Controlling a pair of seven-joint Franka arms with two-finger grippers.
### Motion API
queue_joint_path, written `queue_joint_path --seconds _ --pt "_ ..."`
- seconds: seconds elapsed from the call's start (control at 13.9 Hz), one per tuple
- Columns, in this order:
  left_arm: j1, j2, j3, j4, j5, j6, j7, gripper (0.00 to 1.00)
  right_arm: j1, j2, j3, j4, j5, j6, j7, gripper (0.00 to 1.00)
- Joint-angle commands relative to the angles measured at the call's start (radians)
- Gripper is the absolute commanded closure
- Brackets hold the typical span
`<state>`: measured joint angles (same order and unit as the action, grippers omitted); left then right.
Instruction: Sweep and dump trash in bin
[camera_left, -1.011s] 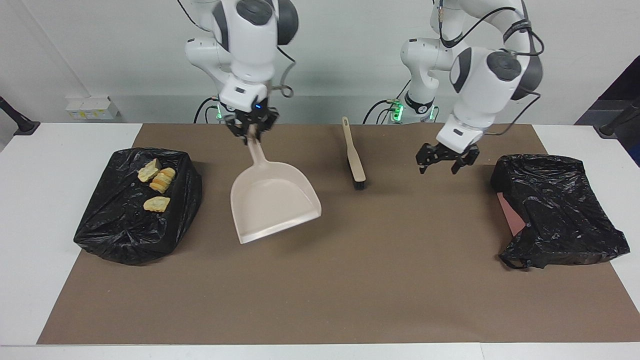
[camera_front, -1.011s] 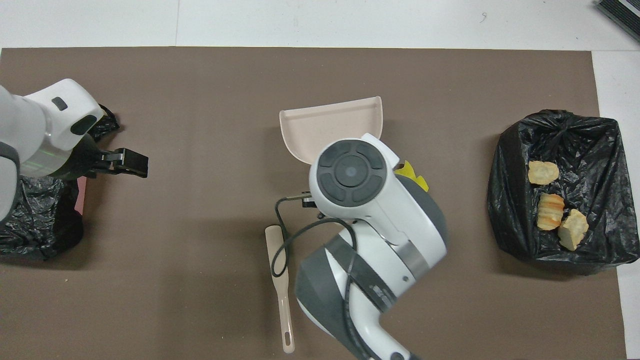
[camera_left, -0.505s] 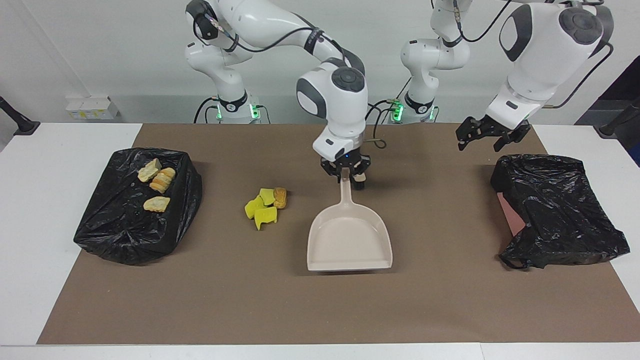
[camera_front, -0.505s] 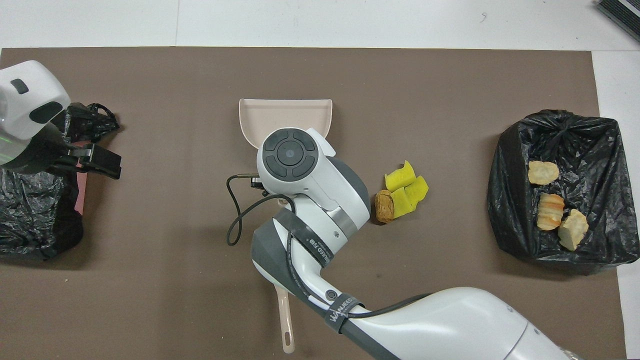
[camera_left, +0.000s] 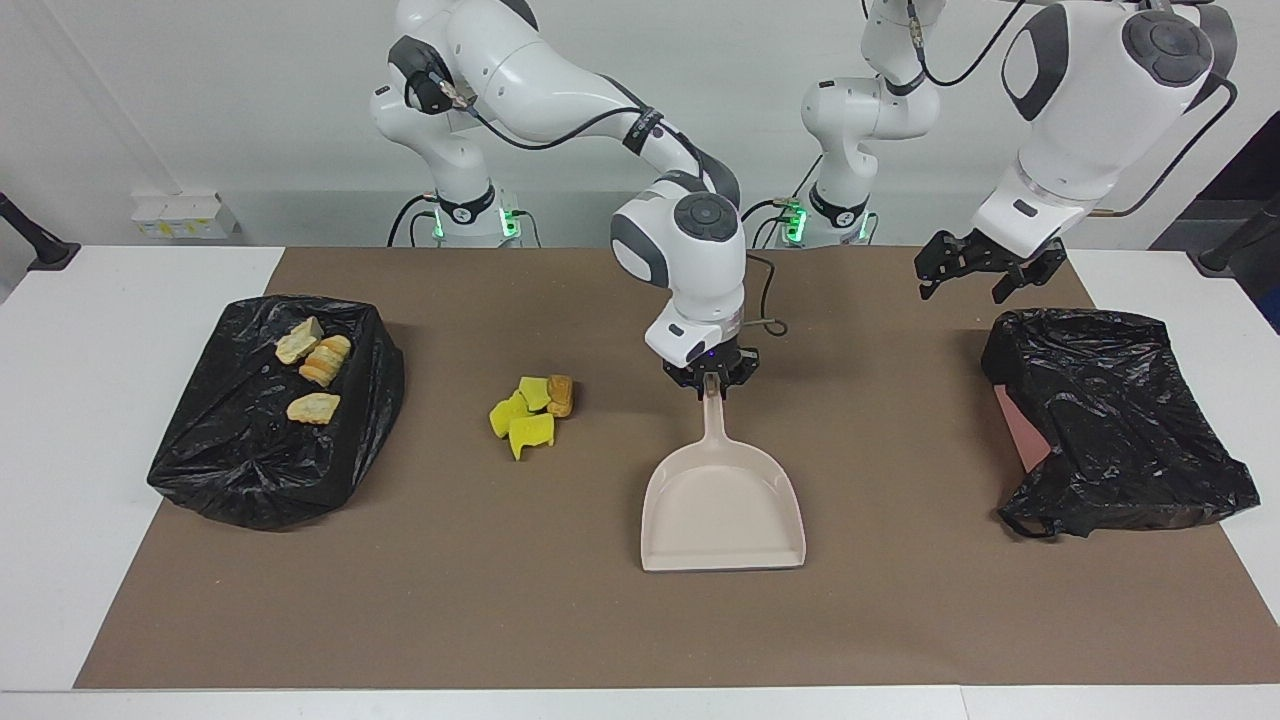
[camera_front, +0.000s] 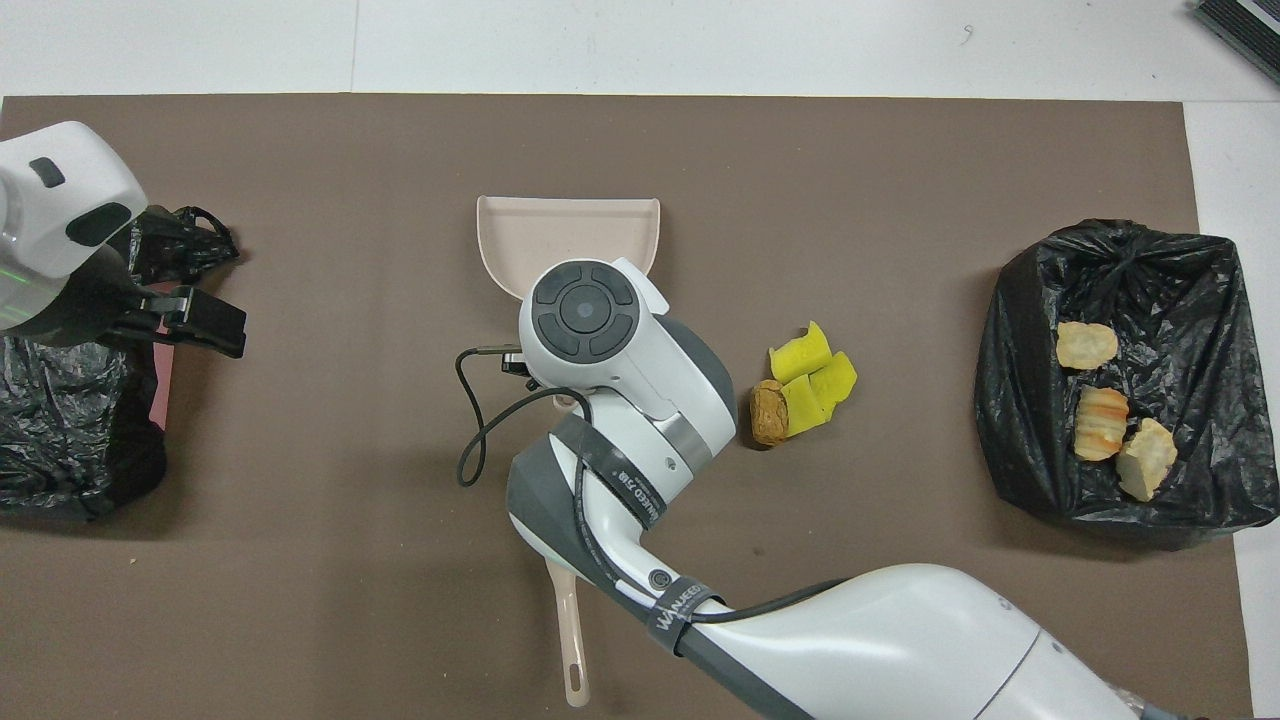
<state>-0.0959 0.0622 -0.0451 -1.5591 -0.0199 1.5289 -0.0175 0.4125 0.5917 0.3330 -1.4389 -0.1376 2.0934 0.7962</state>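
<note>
Facing view first: the right claw (camera_left: 711, 384) is closed on the handle of the pale beige plastic dustpan (camera_left: 722, 512), whose flat scoop rests on the brown mat (camera_left: 600, 600) with its open mouth turned away from the robots. The trash still to be collected, a small heap of bright yellow-green sponge pieces (camera_left: 520, 418) with one orange-brown lump (camera_left: 560, 394) touching them, lies on the mat beside the dustpan, toward the right arm's end of the tabletop and apart from the scoop. More pale yellow crumbly chunks (camera_left: 312, 365) already sit on the crumpled black plastic bin bag (camera_left: 270, 440), farther from the dustpan toward that same end. I judge the step in hand to be placing the dustpan for sweeping; next it calls for letting go of the dustpan where it is, and for taking up the beige brush (camera_front: 566, 640), whose handle shows on the mat nearer to the robots than the dustpan, mostly hidden under the right arm. The left claw (camera_left: 982, 272) waits with fingers spread and holding nothing, over the mat beside a second black bag (camera_left: 1110, 420) well away from the dustpan. Around the mat the tabletop (camera_left: 90, 400) is white, with a plain pale wall past the robot bases.
</note>
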Motion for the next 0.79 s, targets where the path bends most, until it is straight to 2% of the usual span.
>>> queue_joint_path --seconds 0.0,0.07,0.14,0.36,0.51,0.72 --pt "0.001 -0.002 -0.006 -0.018 0.005 0.031 0.013 0.0 -0.009 -0.046 0.003 -0.067 0.003 0.022 -0.005 0.62" --pt "-0.001 -0.002 -0.006 -0.019 0.005 0.037 0.011 0.0 -0.009 -0.046 0.003 -0.061 -0.005 0.005 -0.006 0.39" --pt "-0.002 0.001 -0.007 -0.018 0.003 0.039 0.013 0.0 -0.002 -0.056 0.003 -0.061 -0.008 -0.001 -0.021 0.0" --pt "-0.007 0.019 -0.007 -0.019 -0.028 0.095 0.002 0.0 -0.008 -0.183 0.004 -0.122 0.016 -0.071 -0.061 0.0" --pt "-0.021 0.045 -0.01 -0.026 -0.034 0.128 -0.001 0.0 0.0 -0.306 0.009 -0.239 0.09 -0.099 -0.081 0.0" --pt "-0.094 0.105 -0.01 -0.038 -0.038 0.227 -0.083 0.0 0.06 -0.445 0.011 -0.449 0.165 -0.046 -0.089 0.0"
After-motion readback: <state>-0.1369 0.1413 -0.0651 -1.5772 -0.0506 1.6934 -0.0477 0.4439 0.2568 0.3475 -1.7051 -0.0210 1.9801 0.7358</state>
